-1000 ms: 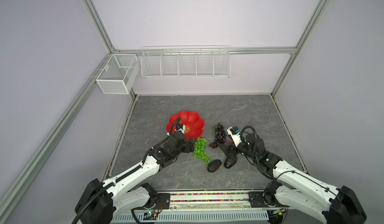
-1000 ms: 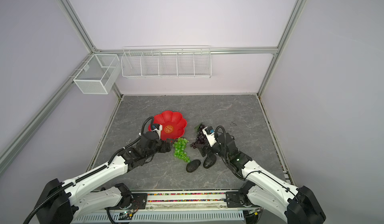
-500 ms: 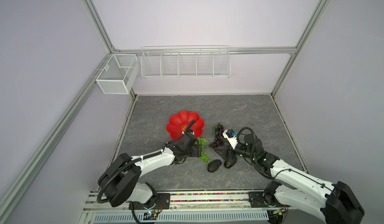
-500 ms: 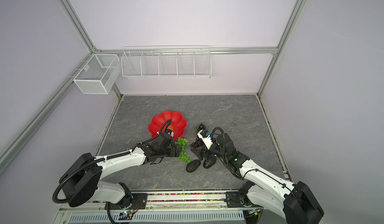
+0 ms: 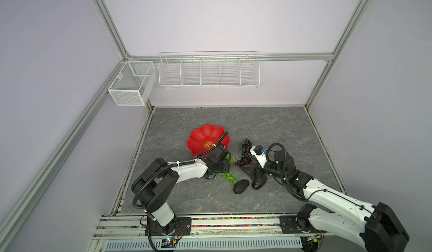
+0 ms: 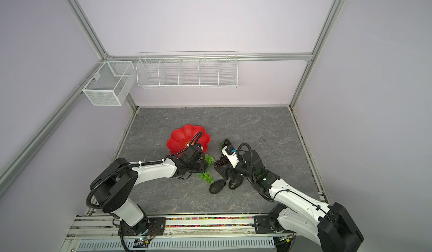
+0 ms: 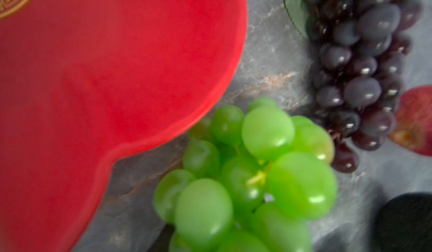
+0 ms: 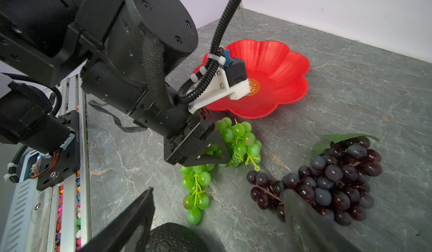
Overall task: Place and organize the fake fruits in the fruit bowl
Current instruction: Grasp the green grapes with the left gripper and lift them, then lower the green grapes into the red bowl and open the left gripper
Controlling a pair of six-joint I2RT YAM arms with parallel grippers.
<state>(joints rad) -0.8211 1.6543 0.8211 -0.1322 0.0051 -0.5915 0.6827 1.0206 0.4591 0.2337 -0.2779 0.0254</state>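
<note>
Pinching the green grapes (image 8: 239,131) just beside the empty red bowl (image 8: 292,59), midway along the bench (image 5: 292,126), the left gripper (image 8: 219,145) is clenched; the right gripper (image 8: 218,191) hangs open astride an avocado (image 8: 177,239). No fruit is in yet.

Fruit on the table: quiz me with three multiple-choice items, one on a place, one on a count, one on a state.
1. Relative to the red bowl, the green grape bunch lies:
A inside it
B on the table beside it
C underneath it

2. Dark avocados in both top views:
A one
B two
C four

3. The right pincer is:
A open
B shut on purple grapes
C out of view

Answers:
1 B, the bunch rests on the grey stone just outside the scalloped rim.
2 B, two bumpy ovals lie side by side.
3 A, its fingers stand wide apart in the right wrist view.
</note>
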